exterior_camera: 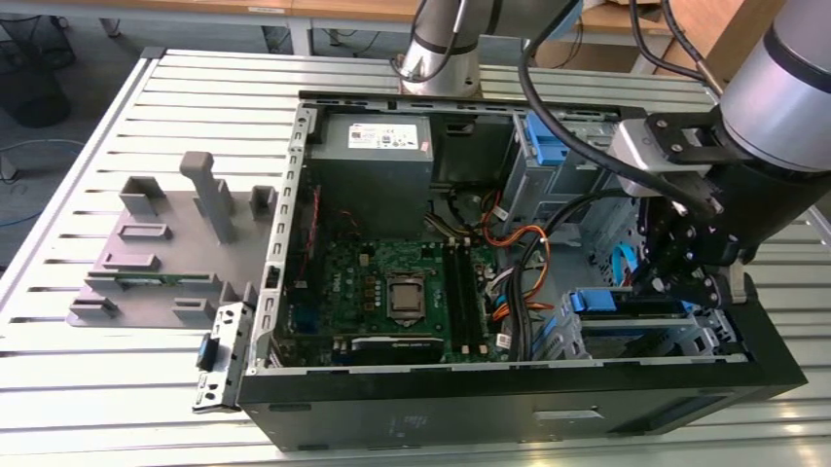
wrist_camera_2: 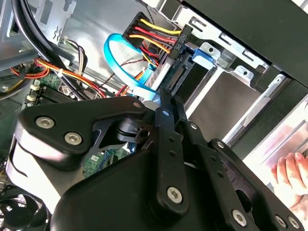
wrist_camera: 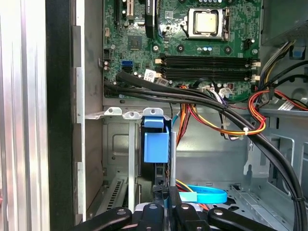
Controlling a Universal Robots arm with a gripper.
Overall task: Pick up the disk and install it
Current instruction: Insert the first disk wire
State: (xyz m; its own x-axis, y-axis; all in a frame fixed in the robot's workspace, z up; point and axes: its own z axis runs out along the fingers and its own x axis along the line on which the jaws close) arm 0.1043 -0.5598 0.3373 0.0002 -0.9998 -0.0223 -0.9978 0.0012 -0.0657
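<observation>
Gripper [wrist_camera: 163,204] fingers pinch the disk [wrist_camera: 156,147] edge-on inside the drive bay [wrist_camera: 118,144].

The only lettering that can be read is "DELL" on the green motherboard. The white sticker [exterior_camera: 378,137] on the grey power-supply box [exterior_camera: 374,146] carries print too small to make out, as does the small white tag [wrist_camera: 150,75] among the cables beside the motherboard [wrist_camera: 192,43].

Silver-grey arm [exterior_camera: 792,78], blk linkage w/ silver screws, blk cables [exterior_camera: 552,107]
</observation>
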